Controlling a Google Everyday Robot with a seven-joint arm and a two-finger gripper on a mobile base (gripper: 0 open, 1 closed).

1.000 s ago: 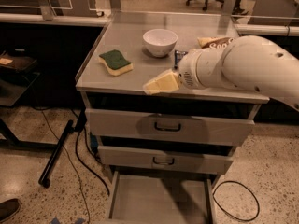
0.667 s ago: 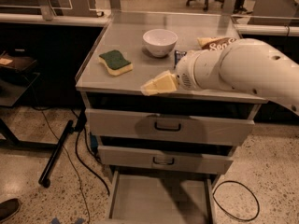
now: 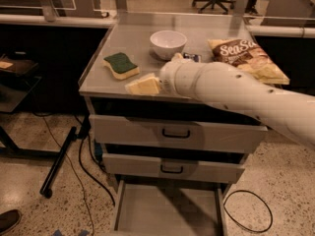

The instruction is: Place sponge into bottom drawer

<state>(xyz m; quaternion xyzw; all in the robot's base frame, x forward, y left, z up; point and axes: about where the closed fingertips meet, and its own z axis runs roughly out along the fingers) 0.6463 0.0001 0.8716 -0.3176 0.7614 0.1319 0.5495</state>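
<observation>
While the sponge (image 3: pixel 120 65) lies on the worktop (image 3: pixel 133 38), the hand (image 3: pixel 142 85) is just beside it, its grip fully open. The drawer (image 3: pixel 167 211) is open.

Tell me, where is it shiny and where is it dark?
Camera view: light gleams on the grey metal cabinet top behind the round white bowl; a dark shadow crosses the floor of the open grey bottom drawer; the pale tool is at the top's front edge, beside the wavy yellow-and-green sponge.
</observation>
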